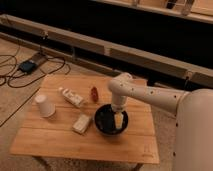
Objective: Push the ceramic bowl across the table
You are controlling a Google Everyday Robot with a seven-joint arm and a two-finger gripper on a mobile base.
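Observation:
The ceramic bowl (pixel 106 122) is glossy black and round. It sits on the light wooden table (pixel 60 140), right of the middle. My gripper (pixel 118 121) hangs down from the white arm (pixel 145 95) and reaches into the bowl at its right inner side. The gripper hides part of the bowl's rim.
A white paper cup (pixel 44 105) stands upside down at the table's left. A white bottle (pixel 71 96) lies near the middle back, with a small red-brown object (pixel 94 93) beside it. A small white box (pixel 81 124) lies just left of the bowl. Cables (pixel 30 65) lie on the floor behind.

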